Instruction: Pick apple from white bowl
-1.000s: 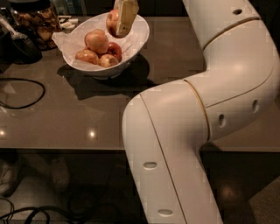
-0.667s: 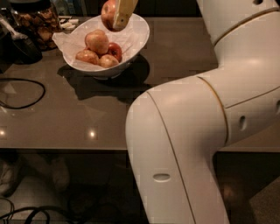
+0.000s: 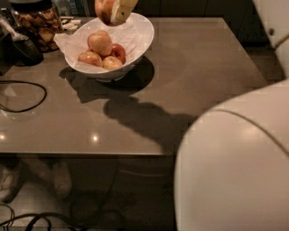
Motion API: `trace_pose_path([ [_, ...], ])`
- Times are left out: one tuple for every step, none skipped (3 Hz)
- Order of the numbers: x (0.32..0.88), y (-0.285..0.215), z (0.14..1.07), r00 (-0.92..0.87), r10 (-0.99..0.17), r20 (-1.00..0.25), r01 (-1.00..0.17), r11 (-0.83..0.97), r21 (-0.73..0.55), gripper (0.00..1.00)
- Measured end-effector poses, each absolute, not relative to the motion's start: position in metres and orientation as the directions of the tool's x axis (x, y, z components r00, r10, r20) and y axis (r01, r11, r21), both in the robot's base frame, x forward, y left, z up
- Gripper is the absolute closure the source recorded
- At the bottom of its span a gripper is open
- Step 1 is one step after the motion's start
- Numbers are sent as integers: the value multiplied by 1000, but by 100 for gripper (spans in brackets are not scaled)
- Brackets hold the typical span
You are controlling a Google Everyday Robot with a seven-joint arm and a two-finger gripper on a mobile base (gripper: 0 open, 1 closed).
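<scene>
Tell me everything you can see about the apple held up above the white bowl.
The apple is round, with reddish skin shading to orange; its top is cut off by the picture's upper edge. It hangs over the back rim of the white bowl, clear of the four apples inside. The gripper, at the top edge of the view, is shut on it: one tan jaw lies against its side; the other is hidden.

Kitchen — snack jar [image 3: 38,23], white bowl [image 3: 145,39] on counter [image 3: 194,76] — gripper [image 3: 116,9] above, gripping apple [image 3: 103,10]
</scene>
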State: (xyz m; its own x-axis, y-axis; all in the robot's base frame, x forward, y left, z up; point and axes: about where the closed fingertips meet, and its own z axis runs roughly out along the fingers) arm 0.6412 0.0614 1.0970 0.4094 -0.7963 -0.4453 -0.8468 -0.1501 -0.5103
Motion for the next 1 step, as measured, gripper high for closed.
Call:
trace_pose_path([
  [621, 60, 1099, 417, -787, -455, -847, -156, -508, 100],
])
